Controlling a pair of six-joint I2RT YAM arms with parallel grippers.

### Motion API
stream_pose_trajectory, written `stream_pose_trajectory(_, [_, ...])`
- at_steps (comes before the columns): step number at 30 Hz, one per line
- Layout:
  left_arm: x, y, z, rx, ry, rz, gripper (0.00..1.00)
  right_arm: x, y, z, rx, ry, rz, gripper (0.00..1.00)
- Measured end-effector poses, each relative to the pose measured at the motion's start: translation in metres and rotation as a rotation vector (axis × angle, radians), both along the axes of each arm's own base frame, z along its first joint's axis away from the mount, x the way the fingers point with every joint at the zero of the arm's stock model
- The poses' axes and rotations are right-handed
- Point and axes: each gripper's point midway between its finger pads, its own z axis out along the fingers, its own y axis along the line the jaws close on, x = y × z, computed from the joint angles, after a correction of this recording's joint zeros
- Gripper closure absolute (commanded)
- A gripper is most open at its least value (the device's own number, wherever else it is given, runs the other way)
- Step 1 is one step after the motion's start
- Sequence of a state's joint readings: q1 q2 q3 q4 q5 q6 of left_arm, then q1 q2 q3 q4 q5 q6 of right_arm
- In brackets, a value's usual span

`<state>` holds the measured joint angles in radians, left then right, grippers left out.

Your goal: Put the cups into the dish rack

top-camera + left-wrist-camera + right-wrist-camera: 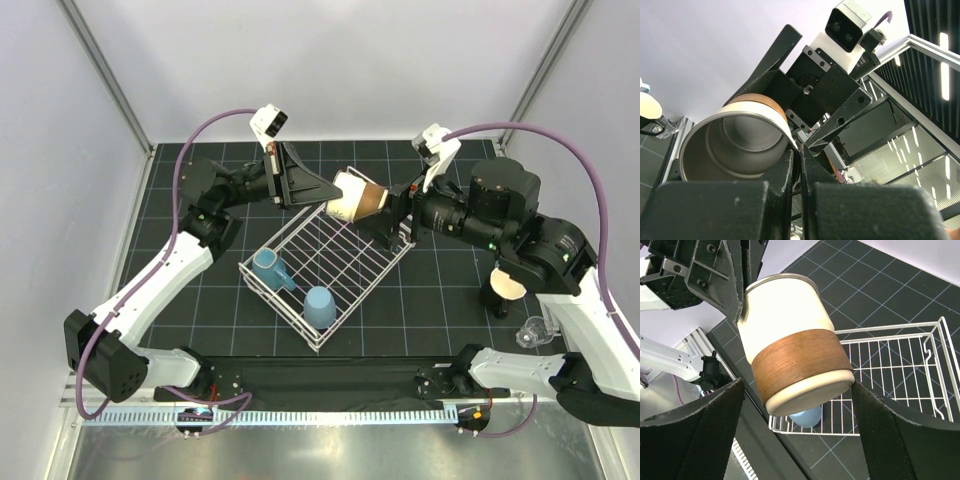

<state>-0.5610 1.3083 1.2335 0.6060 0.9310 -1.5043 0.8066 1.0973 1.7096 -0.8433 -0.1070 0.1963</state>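
Near the table's right edge, a clear glass [535, 333] sits just beside a tan cup [505, 283]. Mid-table, the rack [375, 270] carries a tumbler [320, 305] at its near corner and a blue mug [270, 268] by its left corner. Over the far corner the banded cup [357, 196] hangs sideways in the air. The left claw [326, 190] pinches its rim tight, and the right claw [385, 208] gapes wide around its base, not gripping.
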Motion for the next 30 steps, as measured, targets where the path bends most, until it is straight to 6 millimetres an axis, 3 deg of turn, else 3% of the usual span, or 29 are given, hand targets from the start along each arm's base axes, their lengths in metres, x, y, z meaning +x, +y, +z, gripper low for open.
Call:
stream_pose_trajectory(11, [-0.003,-0.003,-0.008,0.010,0.024,-0.017,1.00,0.004,0.004,-0.001,0.009,-0.006,0.013,0.10])
stream_pose_trajectory(16, [-0.003,-0.003,-0.008,0.010,0.026,-0.019,1.00,0.003,0.004,-0.001,0.010,-0.008,0.025,0.20])
stream_pose_trajectory(27, [-0.007,0.000,0.002,-0.027,0.015,-0.032,0.99,-0.001,0.013,-0.008,0.019,0.010,0.076,0.15])
stream_pose_trajectory(30, [-0.009,0.000,0.004,-0.035,0.007,-0.034,1.00,-0.002,0.014,-0.007,0.024,0.010,0.083,0.22])
